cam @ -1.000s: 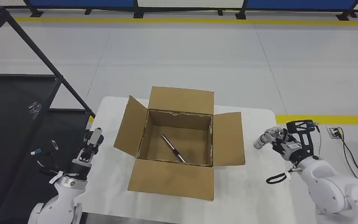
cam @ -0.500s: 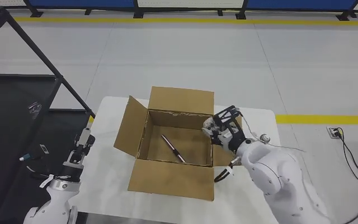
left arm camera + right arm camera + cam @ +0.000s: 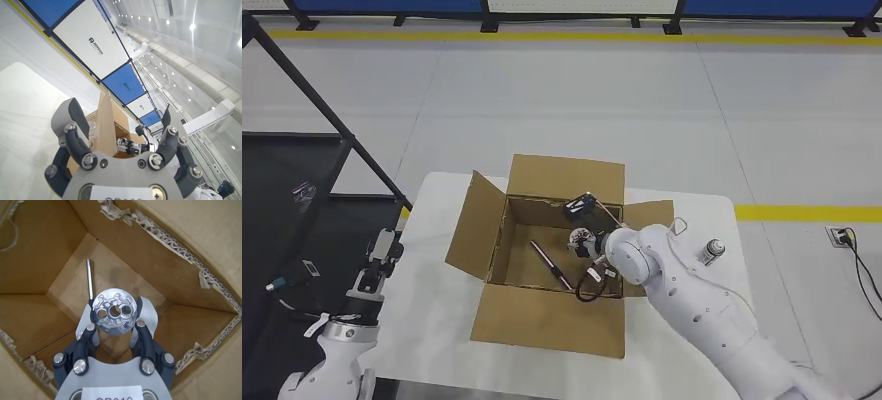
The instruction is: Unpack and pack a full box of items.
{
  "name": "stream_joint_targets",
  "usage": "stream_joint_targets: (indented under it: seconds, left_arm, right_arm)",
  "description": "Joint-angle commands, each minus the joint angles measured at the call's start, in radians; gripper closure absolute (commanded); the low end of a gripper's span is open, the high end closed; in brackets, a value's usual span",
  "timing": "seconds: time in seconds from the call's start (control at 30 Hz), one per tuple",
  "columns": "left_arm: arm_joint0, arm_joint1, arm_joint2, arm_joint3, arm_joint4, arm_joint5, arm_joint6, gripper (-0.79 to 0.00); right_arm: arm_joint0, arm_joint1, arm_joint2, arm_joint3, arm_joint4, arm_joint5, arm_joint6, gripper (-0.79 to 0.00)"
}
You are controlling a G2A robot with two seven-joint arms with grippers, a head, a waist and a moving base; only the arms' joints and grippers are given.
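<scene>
Right gripper (image 3: pixel 115 308) is down inside the open cardboard box (image 3: pixel 542 322) at centre frame, pinching a round metal disc (image 3: pixel 114 315) by its rim, above the steel rod (image 3: pixel 90 279) lying on the box floor. Left gripper (image 3: pixel 121 106) sits far left, fingers (image 3: pixel 75 111) spread wide. Small silver can (image 3: pixel 710 249) stands right of the box

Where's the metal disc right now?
The disc sits in the right gripper inside the cardboard box, toward its right side in the top view, near the metal rod.
</scene>
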Motion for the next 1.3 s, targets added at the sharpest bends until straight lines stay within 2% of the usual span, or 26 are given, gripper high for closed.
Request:
stream_joint_targets:
  seconds: [0.0,0.17,0.2,0.23,0.27,0.3,0.33,0.4,0.47,0.63,0.8,0.9,1.0,1.1,1.17,1.27]
  left_arm:
    - [0.002,0.0,-0.004,0.002,-0.003,-0.001,-0.001,-0.785]
    - [0.009,0.0,-0.012,0.003,-0.008,-0.004,-0.005,-0.785]
    - [0.011,0.0,-0.013,0.002,-0.008,-0.004,-0.005,-0.785]
    - [0.012,0.0,-0.013,0.001,-0.01,-0.006,-0.005,-0.785]
    - [0.014,0.0,-0.014,0.0,-0.011,-0.007,-0.005,-0.785]
    - [0.016,0.0,-0.016,-0.001,-0.012,-0.008,-0.006,-0.785]
    - [0.017,0.0,-0.017,-0.002,-0.013,-0.008,-0.006,-0.785]
    - [0.02,0.0,-0.019,-0.003,-0.013,-0.01,-0.01,-0.785]
    - [0.022,0.0,-0.02,-0.005,-0.011,-0.011,-0.011,-0.785]
    - [0.023,0.0,-0.02,-0.005,-0.012,-0.016,-0.013,-0.785]
    - [0.019,0.0,-0.019,-0.009,-0.012,-0.017,-0.018,-0.785]
    - [0.016,0.0,-0.017,-0.009,-0.011,-0.016,-0.02,-0.785]
    - [0.012,0.0,-0.013,-0.009,-0.008,-0.014,-0.022,-0.785]
    - [0.009,0.0,-0.007,-0.009,-0.004,-0.014,-0.022,-0.785]
    - [0.006,0.0,-0.003,-0.009,-0.003,-0.015,-0.021,-0.785]
    - [0.002,0.0,0.001,-0.008,0.002,-0.012,-0.022,-0.785]
  right_arm:
    - [0.017,-0.016,-0.022,0.057,0.009,0.008,-0.018,0.0]
    - [0.035,-0.057,-0.065,0.155,0.033,-0.004,-0.06,0.0]
    - [0.038,-0.063,-0.069,0.171,0.038,-0.007,-0.065,-0.031]
    - [0.041,-0.068,-0.071,0.186,0.041,-0.007,-0.071,-0.123]
    - [0.043,-0.073,-0.072,0.2,0.046,-0.006,-0.076,-0.265]
    - [0.046,-0.077,-0.071,0.211,0.051,-0.009,-0.079,-0.372]
    - [0.049,-0.08,-0.071,0.221,0.052,-0.013,-0.081,-0.6]
    - [0.052,-0.084,-0.07,0.229,0.054,-0.028,-0.078,-0.646]
    - [0.054,-0.086,-0.071,0.233,0.047,-0.046,-0.06,-0.785]
    - [0.038,-0.076,-0.05,0.18,0.016,-0.061,-0.05,-0.785]
    - [-0.009,-0.026,0.045,0.0,-0.066,-0.033,-0.03,-0.785]
    - [-0.098,0.034,0.192,-0.216,-0.143,-0.001,-0.002,-0.785]
    - [-0.251,0.099,0.404,-0.488,-0.238,0.014,0.056,-0.785]
    - [-0.406,0.142,0.604,-0.695,-0.333,0.04,0.091,-0.785]
    - [-0.481,0.158,0.719,-0.764,-0.333,0.034,0.097,-0.785]
    - [-0.555,0.174,0.838,-0.782,-0.361,0.027,0.105,-0.785]
